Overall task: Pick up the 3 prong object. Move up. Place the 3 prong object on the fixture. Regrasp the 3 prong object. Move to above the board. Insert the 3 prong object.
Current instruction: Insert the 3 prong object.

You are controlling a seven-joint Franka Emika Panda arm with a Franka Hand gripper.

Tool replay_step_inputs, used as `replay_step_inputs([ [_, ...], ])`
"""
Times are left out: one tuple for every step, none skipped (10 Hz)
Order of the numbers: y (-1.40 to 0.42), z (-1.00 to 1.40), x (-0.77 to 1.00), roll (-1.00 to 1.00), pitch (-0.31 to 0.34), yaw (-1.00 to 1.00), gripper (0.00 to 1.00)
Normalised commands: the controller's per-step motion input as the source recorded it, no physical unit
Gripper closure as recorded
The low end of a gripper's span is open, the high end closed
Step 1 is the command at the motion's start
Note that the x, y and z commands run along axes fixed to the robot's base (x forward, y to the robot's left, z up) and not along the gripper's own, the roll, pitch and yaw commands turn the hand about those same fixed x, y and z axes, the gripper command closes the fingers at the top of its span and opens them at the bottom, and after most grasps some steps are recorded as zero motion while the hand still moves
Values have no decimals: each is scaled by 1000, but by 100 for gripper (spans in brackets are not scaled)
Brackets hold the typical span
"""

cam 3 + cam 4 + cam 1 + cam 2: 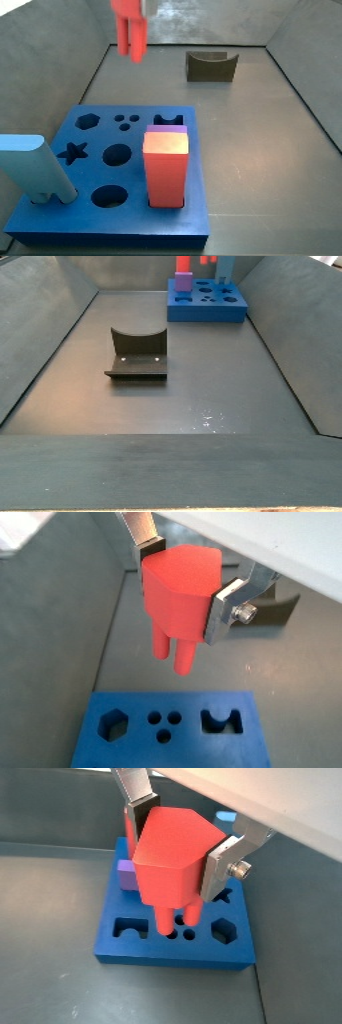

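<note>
My gripper (pixel 185 582) is shut on the 3 prong object (pixel 177 597), a salmon-red block hanging with its prongs pointing down. Both wrist views show the silver fingers (pixel 222 866) clamping its two sides. Under it lies the blue board (pixel 174 747), with three small round holes (pixel 163 721) well below the prong tips. In a side view the 3 prong object (pixel 130 35) hangs high over the far edge of the board (pixel 134 140); the gripper itself is cut off there. The dark fixture (pixel 210 65) stands unoccupied beyond the board.
A tall red block (pixel 164 170) and a pale blue block (pixel 38 165) stand in the board. A purple piece (pixel 124 873) shows beside the held object. Grey walls enclose the floor. The fixture (pixel 136 354) sits mid-floor in a side view, the board (pixel 207 306) far behind.
</note>
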Motion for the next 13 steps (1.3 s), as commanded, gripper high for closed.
replay_step_inputs([
  [0, 0, 11, -59, 0, -71, 100],
  [0, 0, 86, -56, 7, -37, 100],
  [0, -443, 89, -147, 0, -646, 100],
  [0, -489, -11, -41, 0, -723, 100],
  [0, -146, 0, -4, 0, -174, 100],
  [0, 0, 0, -4, 0, 0, 100],
  [-69, -469, -71, -7, -63, -611, 100],
  [0, -303, -63, -104, -101, -749, 100],
  [29, 0, -51, -29, -30, -143, 100],
  [-3, -171, 0, -17, -20, -274, 100],
  [-69, -460, -263, 0, -63, -723, 100],
  [-51, -471, -289, -80, -111, -597, 100],
  [-111, -514, -283, -96, -110, -600, 100],
])
